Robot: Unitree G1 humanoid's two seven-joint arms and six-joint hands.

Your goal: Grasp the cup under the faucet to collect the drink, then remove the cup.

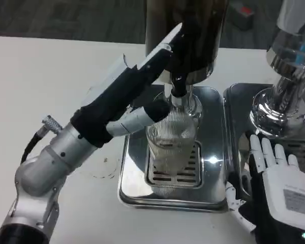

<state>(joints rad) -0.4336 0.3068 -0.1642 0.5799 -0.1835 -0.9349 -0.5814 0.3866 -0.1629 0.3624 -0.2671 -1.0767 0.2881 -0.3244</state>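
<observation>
While the cup sits under the faucet, status from the head view:

cup: clear ribbed cup [169, 140] upright on the slotted grate [175, 170] of the centre drip tray [211, 195], directly below the faucet; liquid level inside not readable.

faucet: short black spout [178, 87] at 12 o'clock from the cup, hanging from the dark cylindrical dispenser [185, 38]; spout tip sits just over the cup rim.

left hand: left hand [129, 96] reaches in from 8 o'clock, black palm side turned to the camera. White fingers [137, 119] are spread open in front of the cup's upper part, not closed round it, so it has no hold of the cup. Upper fingers stretch toward 1 o'clock and reach the dispenser body; contact there can't be told.

left forearm: silver forearm [51, 162] runs from the 7 o'clock corner up to the wrist.

right hand: right hand [279, 180] at 4 o'clock from the cup, white back up, fingers spread apart and extended toward 12 o'clock, nothing in it. It lies over the left part of the second tray, well apart from the cup.

second tray: steel tray [239, 109] at 3 o'clock from the centre tray, just beside it.

second dispenser: chrome base [274, 114] at 2 o'clock from the cup, standing on the second tray.

table: white top [46, 76], both trays on it.
</observation>
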